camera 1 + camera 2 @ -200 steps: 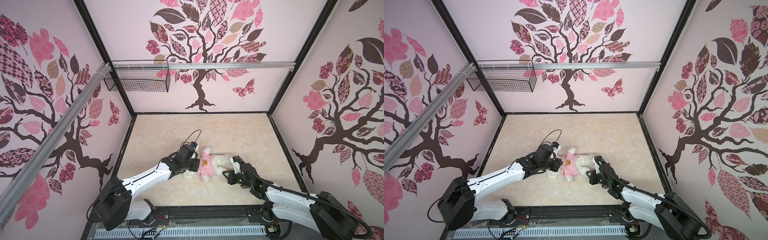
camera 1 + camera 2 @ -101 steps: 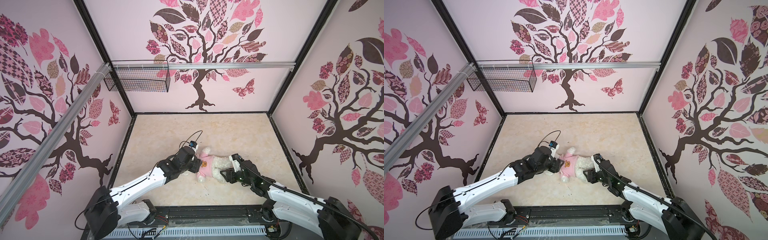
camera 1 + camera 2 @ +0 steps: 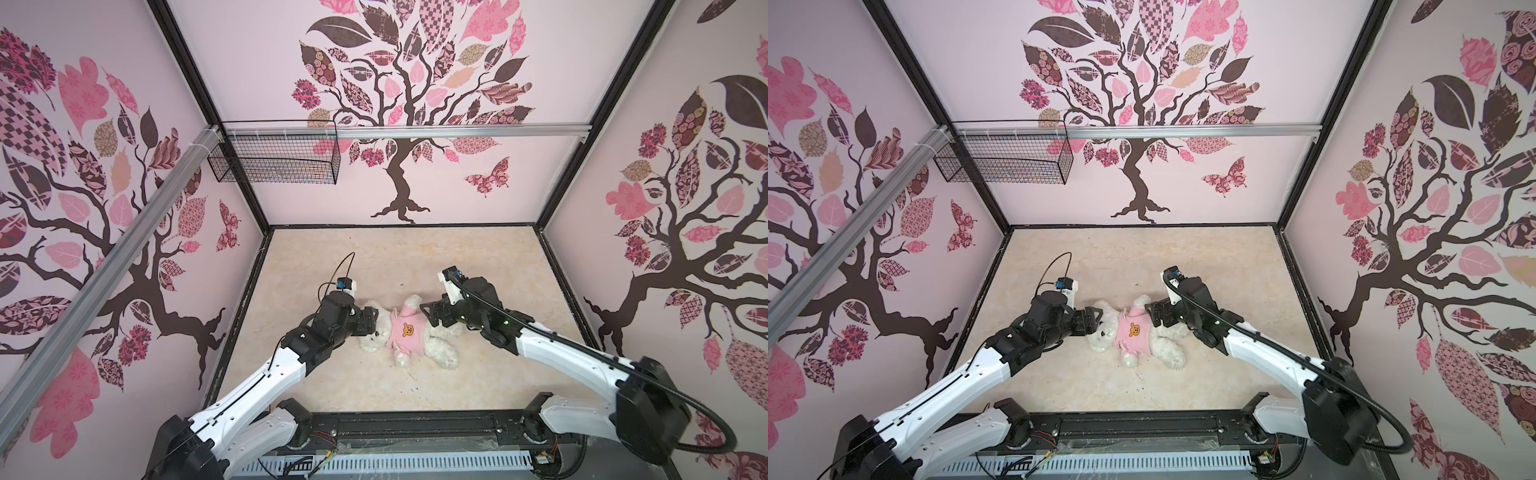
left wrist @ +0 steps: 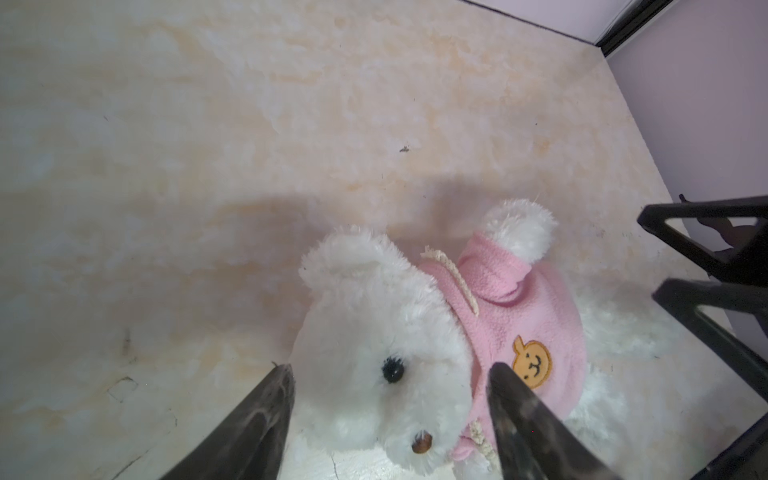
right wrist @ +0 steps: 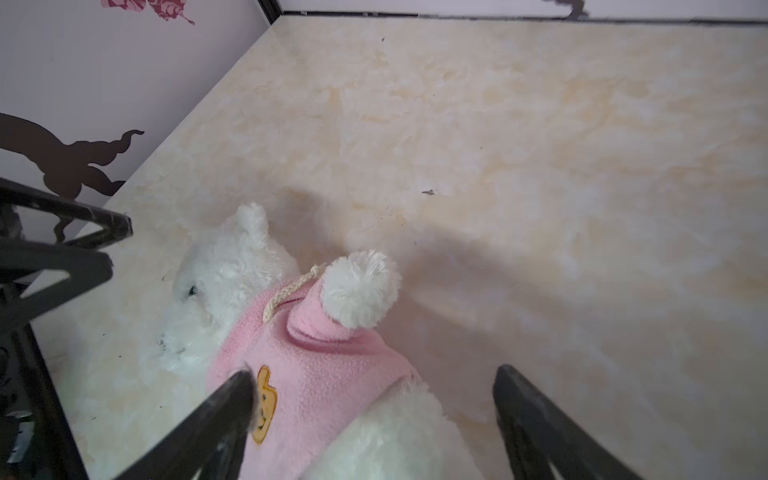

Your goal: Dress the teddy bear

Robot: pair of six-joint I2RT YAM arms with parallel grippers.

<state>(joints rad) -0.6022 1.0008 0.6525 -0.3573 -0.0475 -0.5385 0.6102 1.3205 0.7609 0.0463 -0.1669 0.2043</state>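
- Position: bear point(image 3: 374, 343) lies on its back near the middle of the table point(image 3: 415, 257), head toward 9 o'clock and legs toward 4 o'clock in both top views.
- Pink shirt point(image 3: 405, 332) is on it, patch facing up. One paw pokes out of the 12 o'clock sleeve, and the 6 o'clock paw looks to be out too.
- Left gripper point(image 3: 371, 323) sits at the bear's 9 o'clock, jaws spread wide either side of the head, clamping nothing.
- Right gripper point(image 3: 428, 316) sits at the bear's 2 o'clock by the hem, jaws fully apart and empty.
- Judged step: let go and clear. Dressing looks about done.
- To do it well, lift both grippers straight up before pulling back, so the fingers don't snag the fleece or the cord point(image 4: 457, 278). Don't drag the head. Check that the hem sits down over the belly.
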